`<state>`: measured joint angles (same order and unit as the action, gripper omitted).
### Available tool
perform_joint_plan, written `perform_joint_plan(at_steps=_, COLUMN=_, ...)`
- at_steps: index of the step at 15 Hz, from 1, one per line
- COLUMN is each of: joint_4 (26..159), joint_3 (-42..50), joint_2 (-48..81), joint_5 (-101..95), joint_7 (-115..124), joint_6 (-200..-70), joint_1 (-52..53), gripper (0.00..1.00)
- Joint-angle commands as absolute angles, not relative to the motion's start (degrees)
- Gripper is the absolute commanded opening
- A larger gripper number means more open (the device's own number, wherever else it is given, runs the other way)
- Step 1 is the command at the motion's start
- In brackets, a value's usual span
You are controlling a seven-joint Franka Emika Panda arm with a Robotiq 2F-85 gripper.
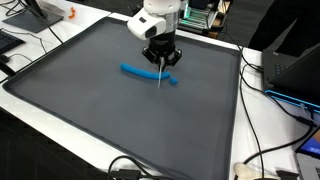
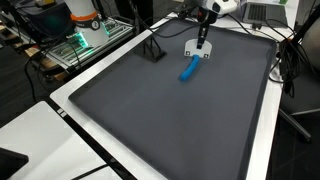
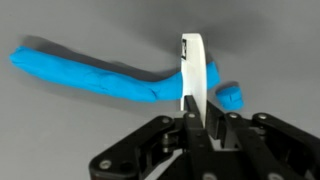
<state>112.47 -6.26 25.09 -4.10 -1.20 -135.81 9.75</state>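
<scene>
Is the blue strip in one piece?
No, a small blue chunk lies apart from the blue strip, beyond the white blade.

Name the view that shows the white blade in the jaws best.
The wrist view: the white blade stands large in mid-frame, clamped in the shut jaws and crossing the blue strip. In the first exterior view it is only a small, distant white sliver.

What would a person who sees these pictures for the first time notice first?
A long blue strip lies on the dark grey mat, bright against it. Right above it, the shut jaws hold a thin white blade upright, its end down by the strip.
</scene>
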Motion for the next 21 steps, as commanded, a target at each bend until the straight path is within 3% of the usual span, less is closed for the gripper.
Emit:
perform_joint_plan(at_steps=1, joint_4=113.51, joint_3=-6.65, joint_2=26.41, joint_5=-3.45, joint_7=-1.58, joint_6=-135.3, joint_1=9.3, gripper=0.02)
perform_joint_plan(at_steps=21, joint_4=117.86, joint_3=-6.81, joint_2=20.08, joint_5=-3.58, joint_7=-4.0, joint_6=-125.24, joint_1=8.63, gripper=0.02)
